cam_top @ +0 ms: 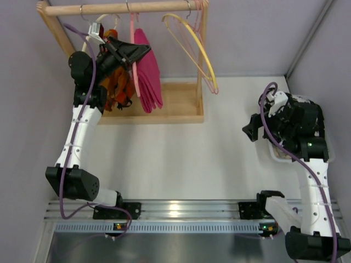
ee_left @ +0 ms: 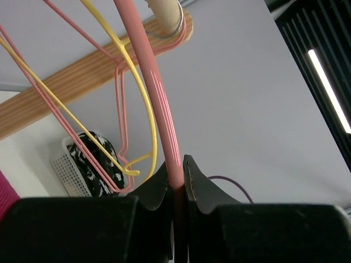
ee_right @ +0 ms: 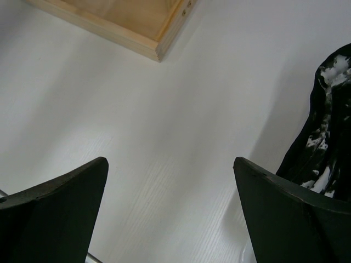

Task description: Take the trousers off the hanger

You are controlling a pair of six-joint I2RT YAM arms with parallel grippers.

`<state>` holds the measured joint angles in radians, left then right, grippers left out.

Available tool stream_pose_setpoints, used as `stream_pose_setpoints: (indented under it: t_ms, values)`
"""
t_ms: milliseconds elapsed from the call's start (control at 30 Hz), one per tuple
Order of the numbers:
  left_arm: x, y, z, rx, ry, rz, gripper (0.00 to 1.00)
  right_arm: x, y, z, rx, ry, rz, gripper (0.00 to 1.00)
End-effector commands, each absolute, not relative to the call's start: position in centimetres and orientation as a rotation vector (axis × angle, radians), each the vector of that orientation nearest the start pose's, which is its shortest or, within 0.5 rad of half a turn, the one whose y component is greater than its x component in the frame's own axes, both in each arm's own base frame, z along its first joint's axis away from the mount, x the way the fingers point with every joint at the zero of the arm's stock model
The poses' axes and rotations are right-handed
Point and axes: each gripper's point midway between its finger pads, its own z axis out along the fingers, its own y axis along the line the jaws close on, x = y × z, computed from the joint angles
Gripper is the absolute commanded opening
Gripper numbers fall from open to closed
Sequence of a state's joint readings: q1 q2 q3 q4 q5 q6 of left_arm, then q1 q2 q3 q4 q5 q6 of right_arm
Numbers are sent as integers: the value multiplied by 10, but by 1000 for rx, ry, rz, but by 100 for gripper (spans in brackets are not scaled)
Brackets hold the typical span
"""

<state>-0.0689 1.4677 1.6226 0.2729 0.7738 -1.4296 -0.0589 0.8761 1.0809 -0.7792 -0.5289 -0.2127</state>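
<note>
Right hand: the right hand (ee_right: 170,164) hangs low over the white tabletop (cam_top: 186,159). Its two black fingers are spread as wide as they go, and there is nothing in it.
Close by: a white plastic basket (ee_left: 68,164) sits near that hand, with a black-and-white speckled cloth (ee_right: 329,126) in it.
Open room: the middle of the tabletop is bare white, so I think that is the good place to bring things down.
Left hand: the left hand (ee_left: 176,170) is up at the rack, squeezed shut on the thin salmon-pink curved hanger (ee_left: 159,98).
Trousers: the plain magenta-pink soft cloth trousers (cam_top: 148,76) hang from that hanger, folded long and narrow. Their bottom end is over the flat wooden base (cam_top: 175,101).
How they feel: they look light, floppy and a bit slippy, so a gentle pull should slide them off. The hanger looks thin and bendy.
Where to hold: I would pinch the low end of the trousers, where the cloth hangs free.
Neighbours: an orange-red patterned garment (cam_top: 118,87) hangs just beside the trousers on the left. A yellow wire hanger (cam_top: 203,55) hangs apart on the right.
Edges: the round wooden rail (cam_top: 126,7) is above and a wooden post (cam_top: 55,27) stands at the side. The grey walls (cam_top: 247,33) are behind and at the sides, so pulling toward the front looks safest.
</note>
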Motion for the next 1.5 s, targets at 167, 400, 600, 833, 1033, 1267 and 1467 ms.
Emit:
stream_pose_setpoints:
  t_ms: [167,400,600,833,1033,1267,1467]
  values:
    - [246,-184,612,220,1079,-1621,0,256,88,348,-575,1662,408,99]
    - [230,-182,582,142,1109,-1646,0,254,124,385,-586,1489,492,99]
    - [224,-176,580,88,1083,-1649,0,255,172,390,-618,1412,515,99]
    - [226,-172,582,22,1086,-1653,0,260,242,397,-635,1357,554,98]
    - [236,-171,575,-73,1139,-1679,0,245,318,419,-722,1205,564,94]
    - [253,-167,564,-255,1229,-1713,0,246,370,422,-646,1182,566,64]
    - [250,-166,566,-281,1225,-1746,0,235,391,424,-644,1157,623,62]
